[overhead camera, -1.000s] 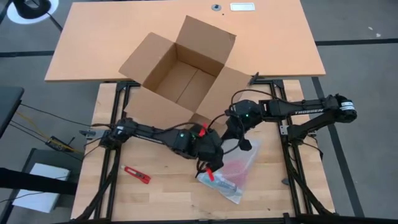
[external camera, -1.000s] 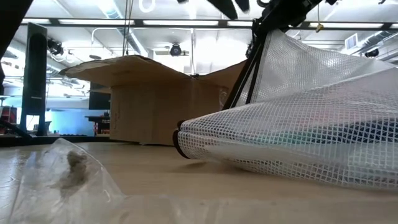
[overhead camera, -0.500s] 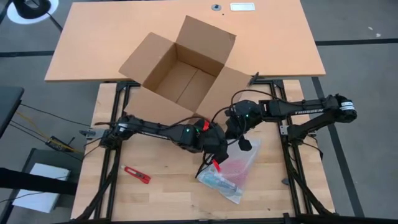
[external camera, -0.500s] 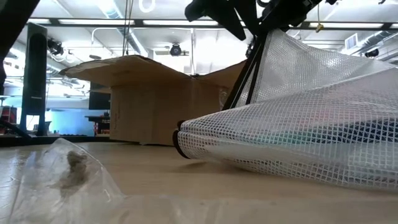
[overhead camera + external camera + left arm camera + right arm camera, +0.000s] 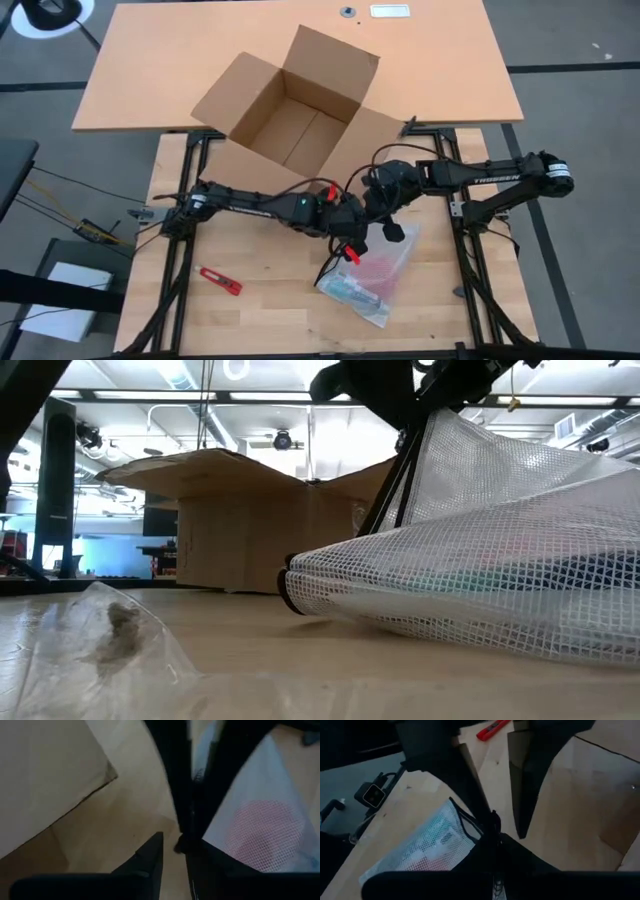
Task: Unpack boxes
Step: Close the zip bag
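From my remote station, the open cardboard carton [image 5: 290,120] sits at about twelve o'clock on the scene, straddling the edge between the orange desk [image 5: 150,70] and the wooden tabletop [image 5: 270,300], all four flaps splayed outward and its floor bare. In the low view the carton [image 5: 240,520] stands behind everything else, flaps spread wide.

At four o'clock from the carton, a mesh bag [image 5: 375,275] with red and teal contents lies on the tabletop. My right gripper [image 5: 378,212] has its fingers pressed together on the bag's upper edge, at the bag's twelve o'clock end; the right wrist view shows the dark rim of the bag [image 5: 435,845] running up into those closed fingers. In the low view the bag [image 5: 480,580] is lifted at one end into a tent, its other end resting on the wood.

My left gripper [image 5: 352,240] reaches in from nine o'clock and sits just beside the right one, at the bag's upper edge. Its fingers [image 5: 150,857] stand slightly apart in the left wrist view; I cannot tell whether they grip the mesh.

A red utility knife [image 5: 218,281] lies at eight o'clock, well apart from the bag. A crumpled clear plastic bag [image 5: 110,630] fills the low view's near corner.
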Controlling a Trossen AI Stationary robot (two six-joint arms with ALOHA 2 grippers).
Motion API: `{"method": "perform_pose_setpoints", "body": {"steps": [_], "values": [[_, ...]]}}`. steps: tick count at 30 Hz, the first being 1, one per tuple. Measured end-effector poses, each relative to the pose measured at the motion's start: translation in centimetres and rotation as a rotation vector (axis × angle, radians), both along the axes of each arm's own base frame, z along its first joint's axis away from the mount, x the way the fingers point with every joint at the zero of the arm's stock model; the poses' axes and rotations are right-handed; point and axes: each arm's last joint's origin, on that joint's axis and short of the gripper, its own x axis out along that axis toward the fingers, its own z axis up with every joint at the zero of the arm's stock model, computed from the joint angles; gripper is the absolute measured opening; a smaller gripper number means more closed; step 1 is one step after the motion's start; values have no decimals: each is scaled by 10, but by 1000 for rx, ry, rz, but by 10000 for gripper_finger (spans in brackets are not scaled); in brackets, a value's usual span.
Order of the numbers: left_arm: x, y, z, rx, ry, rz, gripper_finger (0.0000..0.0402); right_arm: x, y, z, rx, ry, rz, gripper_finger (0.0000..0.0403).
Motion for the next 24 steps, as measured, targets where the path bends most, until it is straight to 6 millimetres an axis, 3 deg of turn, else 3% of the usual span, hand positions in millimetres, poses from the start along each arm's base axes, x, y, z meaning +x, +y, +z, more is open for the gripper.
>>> {"method": "perform_pose_setpoints", "body": {"steps": [5, 10, 13, 19, 24], "values": [[-1, 0, 0, -2, 3, 9, 83, 0, 0, 0, -4, -2, 6, 13], [0, 3, 0, 9, 2, 20, 14, 0, 0, 0, -4, -7, 7, 13], [-1, 2, 0, -16, 16, 7, 9, 0, 0, 0, -4, -7, 7, 13], [-18, -6, 40, -154, 11, -33, 5, 0, 0, 1, 1, -6, 2, 15], [-19, -15, 51, -208, -75, -120, 4, 1, 0, 2, 9, -14, -4, 30]]}}
